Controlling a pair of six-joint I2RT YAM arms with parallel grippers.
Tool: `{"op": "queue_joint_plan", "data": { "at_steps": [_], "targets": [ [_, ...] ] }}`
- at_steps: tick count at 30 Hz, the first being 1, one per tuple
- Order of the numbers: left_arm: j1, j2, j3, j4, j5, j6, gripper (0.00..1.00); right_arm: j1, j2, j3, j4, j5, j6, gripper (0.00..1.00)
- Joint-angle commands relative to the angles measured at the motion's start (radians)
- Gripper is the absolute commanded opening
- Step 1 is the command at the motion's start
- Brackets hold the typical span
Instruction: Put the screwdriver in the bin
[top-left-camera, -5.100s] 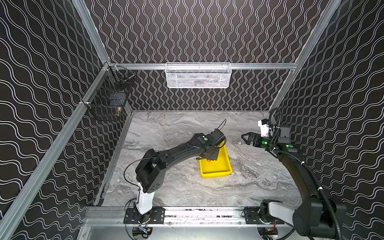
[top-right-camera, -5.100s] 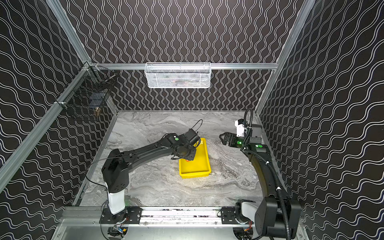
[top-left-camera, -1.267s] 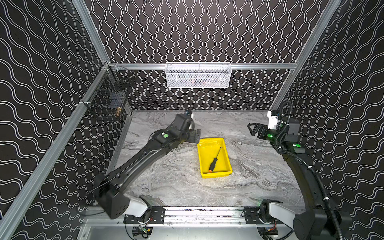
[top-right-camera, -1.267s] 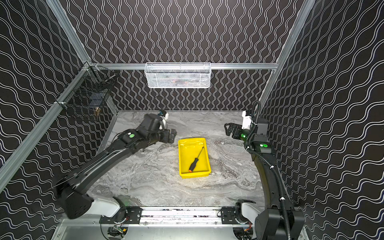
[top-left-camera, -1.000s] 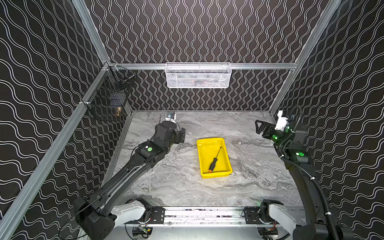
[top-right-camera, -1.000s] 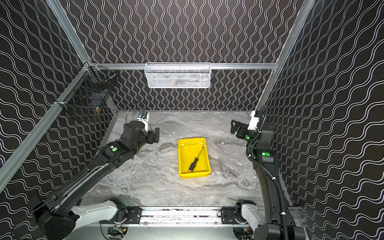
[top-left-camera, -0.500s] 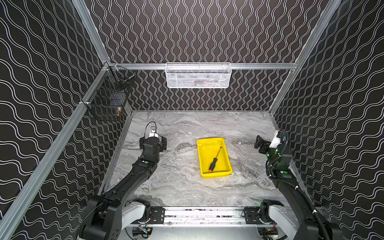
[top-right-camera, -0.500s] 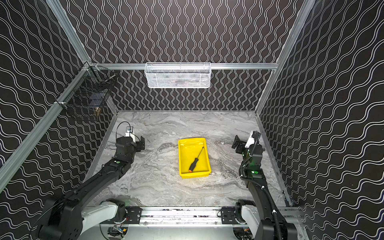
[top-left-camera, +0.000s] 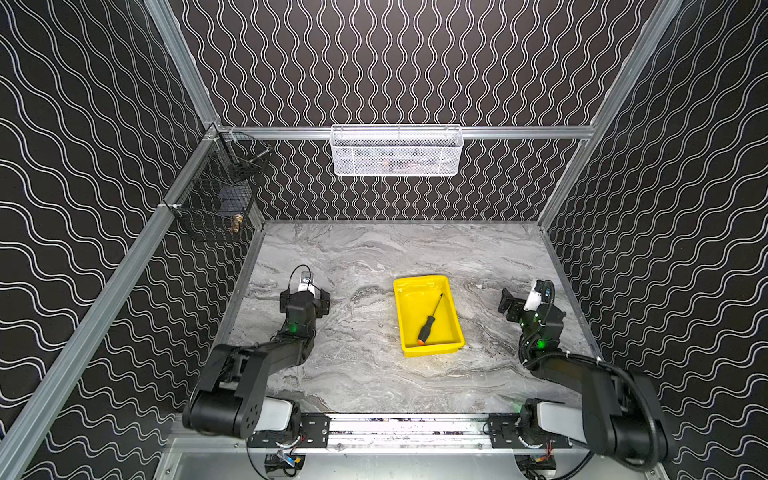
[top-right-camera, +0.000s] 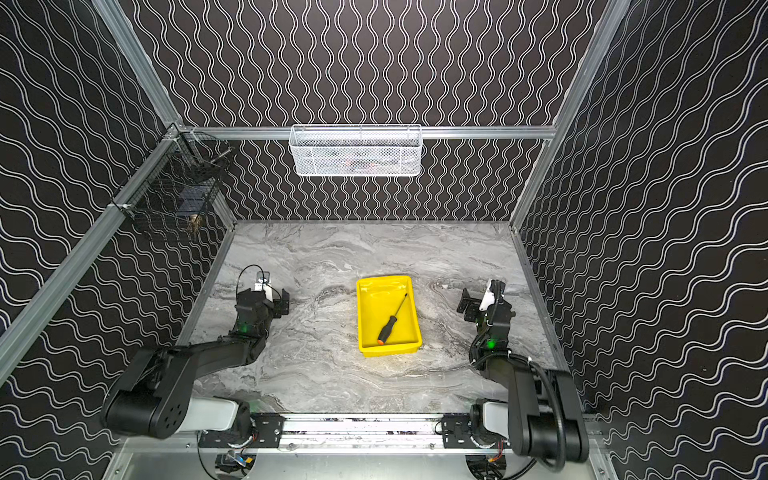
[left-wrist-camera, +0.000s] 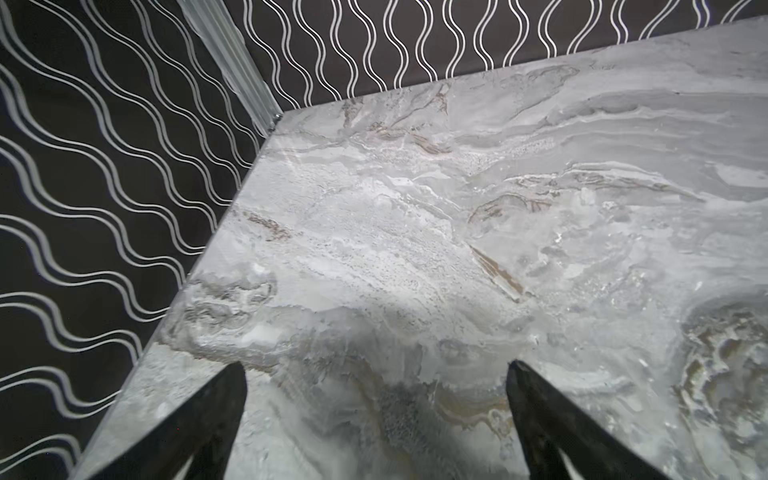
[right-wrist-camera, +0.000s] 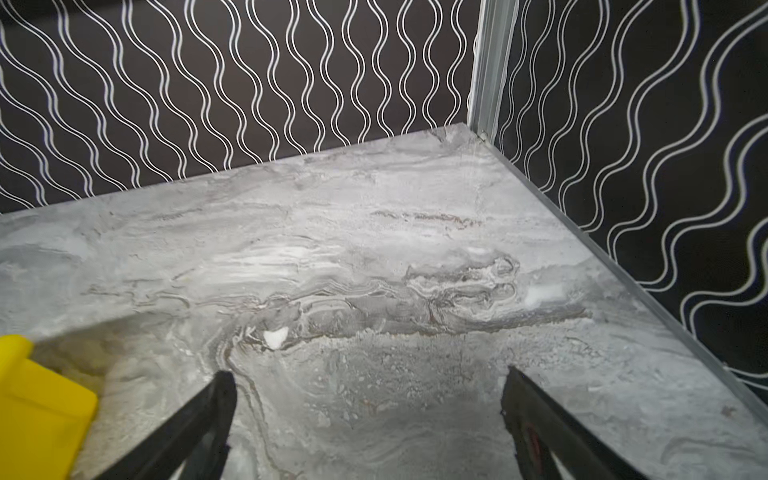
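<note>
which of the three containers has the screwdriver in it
The yellow bin on the table: the screwdriver lies flat inside it. The white mesh basket and black wire basket hang up on the walls.

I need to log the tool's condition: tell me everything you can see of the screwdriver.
The screwdriver is slim: a black handle with an orange butt and a thin dark shaft that looks like metal. It lies flat and diagonal on the floor of the yellow bin, wholly inside the rim, butt toward the near end, tip toward the far right. Only the bin touches it. The tip's type is too small to tell.
</note>
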Motion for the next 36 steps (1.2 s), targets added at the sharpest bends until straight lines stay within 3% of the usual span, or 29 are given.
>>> {"op": "queue_joint_plan", "data": {
  "at_steps": [1, 4, 9, 13, 18, 22, 24, 28, 36],
  "targets": [
    [0.021, 0.030, 0.002, 0.142, 0.081, 0.001, 0.99, -0.001, 0.067, -0.007, 0.237, -0.022, -0.014, 1.00],
    [0.051, 0.042, -0.011, 0.189, 0.133, -0.026, 0.99, -0.001, 0.137, -0.032, 0.351, -0.006, -0.008, 1.00],
    [0.079, 0.158, -0.001, 0.273, 0.123, -0.059, 0.99, -0.001, 0.235, -0.043, 0.477, -0.008, -0.008, 0.99],
    [0.082, 0.230, 0.033, 0.268, 0.167, -0.032, 0.99, 0.002, 0.203, 0.068, 0.206, -0.004, -0.009, 0.99],
    [0.083, 0.231, 0.034, 0.271, 0.173, -0.031, 0.99, 0.010, 0.218, 0.059, 0.249, 0.008, -0.014, 0.99],
    [0.082, 0.233, 0.027, 0.282, 0.303, 0.015, 0.99, 0.026, 0.215, 0.056, 0.251, -0.088, -0.078, 0.99],
    [0.082, 0.233, 0.019, 0.296, 0.327, 0.024, 0.99, 0.035, 0.214, 0.035, 0.289, -0.056, -0.072, 0.99],
    [0.086, 0.233, 0.028, 0.278, 0.323, 0.014, 0.99, 0.033, 0.209, 0.076, 0.192, -0.025, -0.051, 0.99],
    [0.085, 0.236, 0.031, 0.275, 0.290, 0.007, 0.99, 0.033, 0.224, 0.066, 0.242, -0.034, -0.056, 0.99]
  ]
}}
